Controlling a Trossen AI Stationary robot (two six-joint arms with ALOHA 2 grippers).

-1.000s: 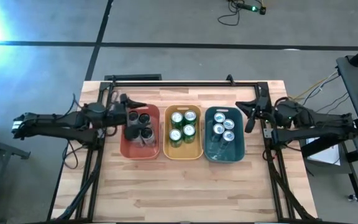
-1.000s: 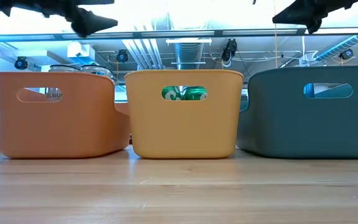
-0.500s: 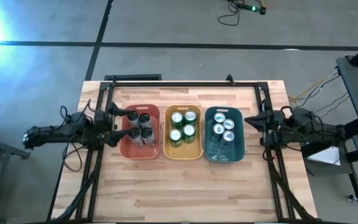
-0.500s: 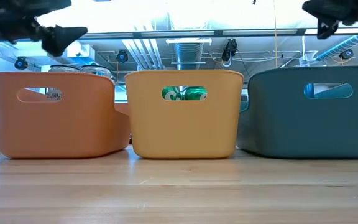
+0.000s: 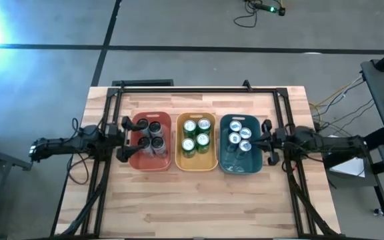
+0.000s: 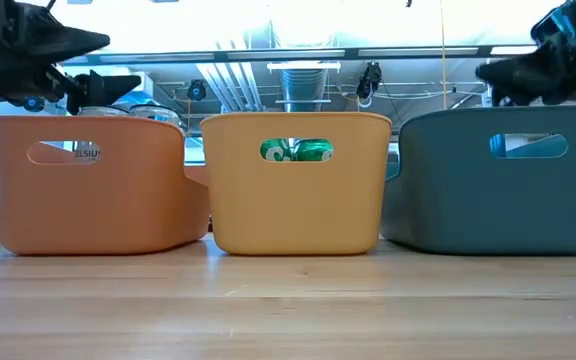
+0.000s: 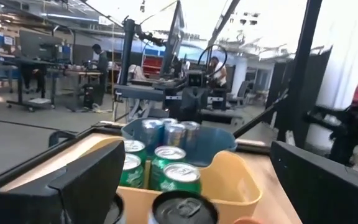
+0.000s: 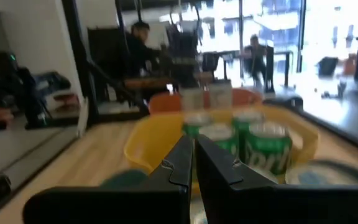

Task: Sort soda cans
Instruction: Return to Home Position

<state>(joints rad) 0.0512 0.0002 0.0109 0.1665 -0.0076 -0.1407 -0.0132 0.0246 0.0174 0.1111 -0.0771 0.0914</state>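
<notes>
Both arms have sunk lower and lie stretched level toward the bins. The left gripper [image 5: 124, 138], spread wide and empty, sits beside the red bin [image 5: 139, 162]. The right gripper [image 5: 267, 141], pinched nearly together, sits beside the teal bin [image 5: 241, 168]. Dark cans [image 5: 150, 133] stand in red, green cans [image 5: 196, 135] in the yellow bin [image 5: 197, 165], and silver-blue cans [image 5: 240, 137] in teal. In the low view the bin walls hide most cans.

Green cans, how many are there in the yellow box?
4, all in the yellow bin: two green cans side by side near its back wall, two more right in front. From above, none seems hidden.
</notes>
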